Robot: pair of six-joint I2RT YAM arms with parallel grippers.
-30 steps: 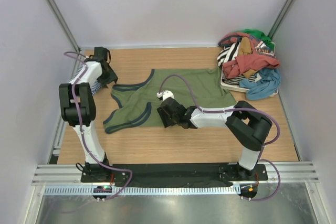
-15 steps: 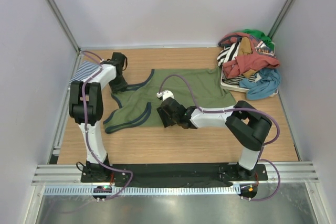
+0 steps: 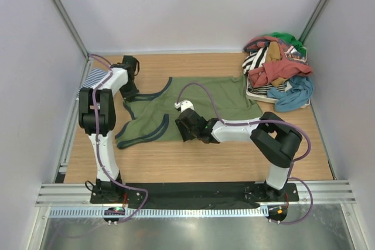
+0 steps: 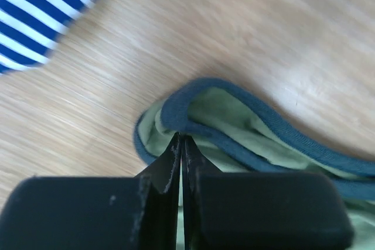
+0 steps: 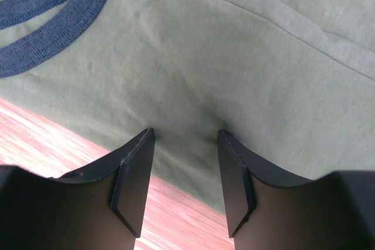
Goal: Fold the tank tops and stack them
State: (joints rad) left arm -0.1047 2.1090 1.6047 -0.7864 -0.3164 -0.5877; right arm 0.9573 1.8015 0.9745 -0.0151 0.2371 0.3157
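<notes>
The olive green tank top with navy trim lies spread across the middle of the table. My left gripper is at its far left strap. In the left wrist view this gripper is shut, its tips pinching the bunched navy-trimmed strap. The navy-and-white striped tank top lies at the left edge, partly behind the left arm, and its corner shows in the wrist view. My right gripper is open, its fingertips pressed down on the olive cloth near its front hem.
A heap of mixed clothes fills a white tray at the back right corner. Bare wooden tabletop runs along the near side. White walls and metal frame posts close in the workspace.
My left gripper moved down a little to the olive top's left strap and closed on it. The right arm stayed on the olive cloth.
</notes>
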